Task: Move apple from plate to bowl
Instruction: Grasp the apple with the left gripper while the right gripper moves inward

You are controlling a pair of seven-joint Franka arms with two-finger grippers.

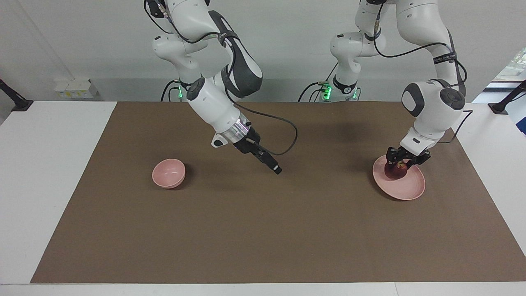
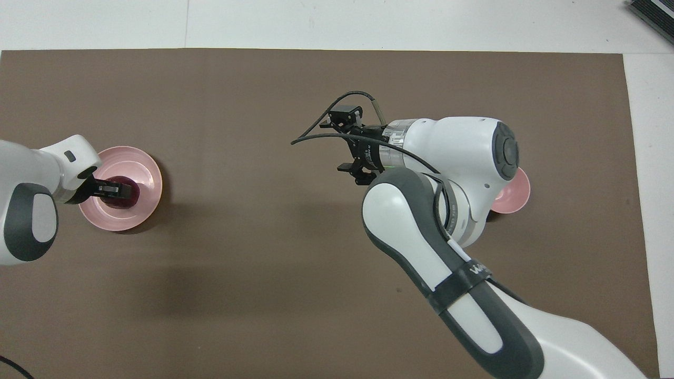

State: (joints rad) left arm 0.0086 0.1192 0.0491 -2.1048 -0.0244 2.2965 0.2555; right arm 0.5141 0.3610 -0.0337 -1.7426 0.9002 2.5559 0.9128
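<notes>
The dark red apple (image 1: 394, 171) (image 2: 125, 192) sits on the pale pink plate (image 1: 409, 187) (image 2: 148, 176) at the left arm's end of the table. My left gripper (image 1: 402, 163) (image 2: 109, 188) comes down onto the apple and is shut on it, one finger on each side. The small pink bowl (image 1: 168, 173) stands at the right arm's end. In the overhead view about half of the bowl (image 2: 515, 192) shows from under the right arm. My right gripper (image 1: 274, 166) (image 2: 345, 142) hangs open and holds nothing, over the mat between bowl and plate.
A brown mat (image 1: 263, 230) covers most of the white table. A black cable (image 1: 287, 139) loops from the right wrist. The right arm's forearm leans low over the mat beside the bowl.
</notes>
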